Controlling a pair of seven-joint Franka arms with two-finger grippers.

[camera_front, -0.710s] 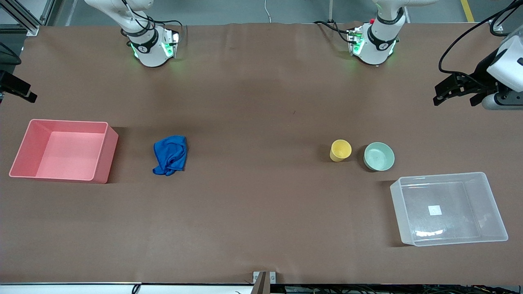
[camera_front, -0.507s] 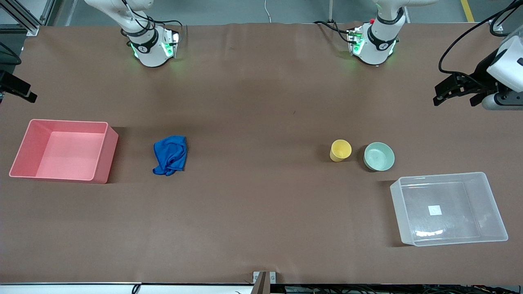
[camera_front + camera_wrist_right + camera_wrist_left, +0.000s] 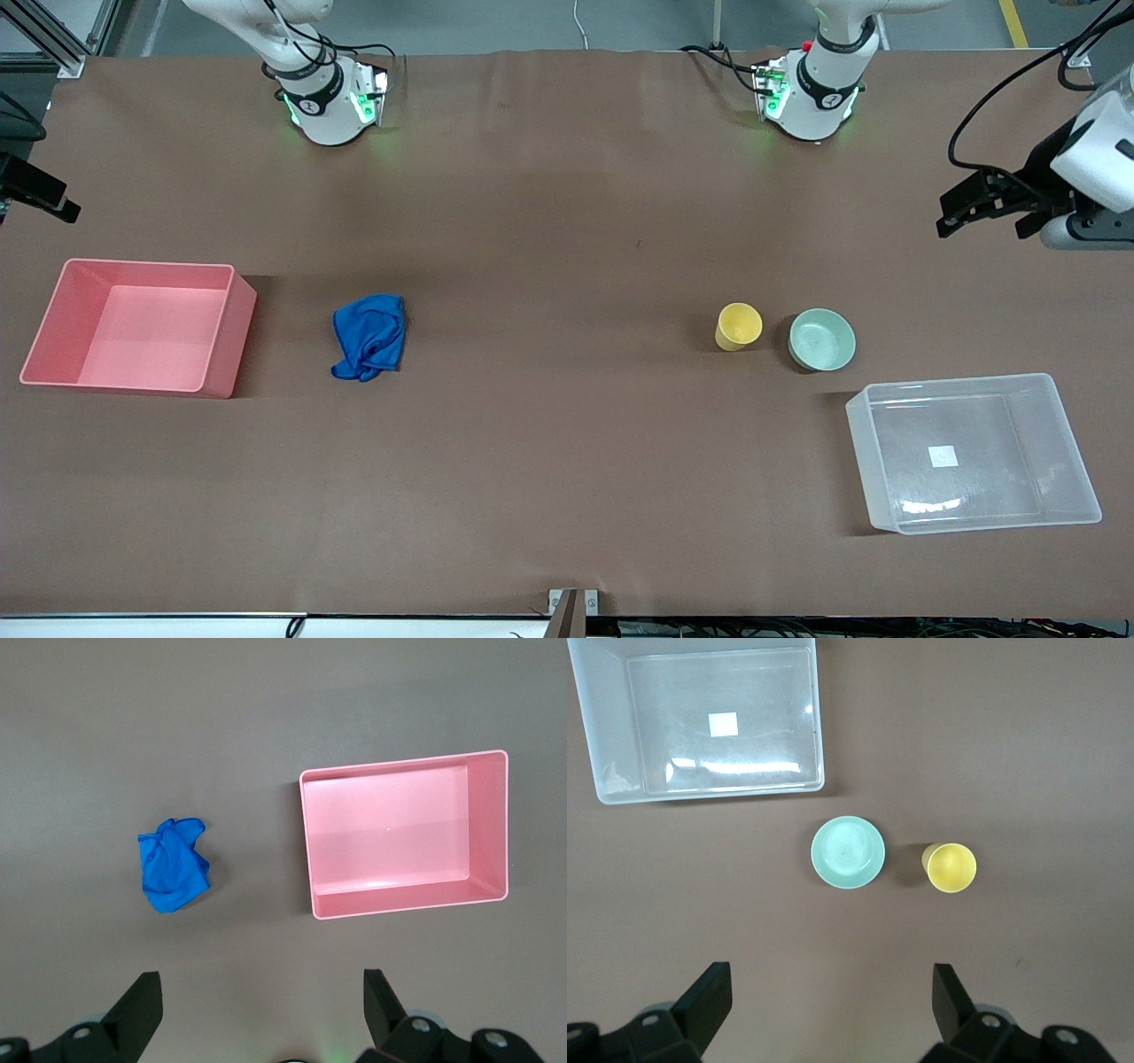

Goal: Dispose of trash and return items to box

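Observation:
The blue rag (image 3: 368, 335) lies crumpled on the table beside the pink tub; it also shows in the right wrist view (image 3: 173, 866). The yellow cup (image 3: 738, 325) and the mint-green bowl (image 3: 822, 338) stand upright side by side, a little farther from the front camera than the clear box (image 3: 957, 382). All three show in the left wrist view: the cup (image 3: 951, 867), the bowl (image 3: 848, 851), the box (image 3: 818, 726). My left gripper (image 3: 988, 221) (image 3: 831, 979) is open and empty, high over the left arm's end of the table. My right gripper (image 3: 49, 199) (image 3: 261, 986) is open and empty, high over the right arm's end.
A pink opaque tub (image 3: 229, 341) stands empty at the right arm's end of the table, also seen in the right wrist view (image 3: 306, 846). The clear box is empty, with a white sticker (image 3: 943, 456) on its bottom. Brown table surface lies between the rag and the cup.
My left gripper and wrist have shifted slightly at the table's edge. Nothing on the table has moved.

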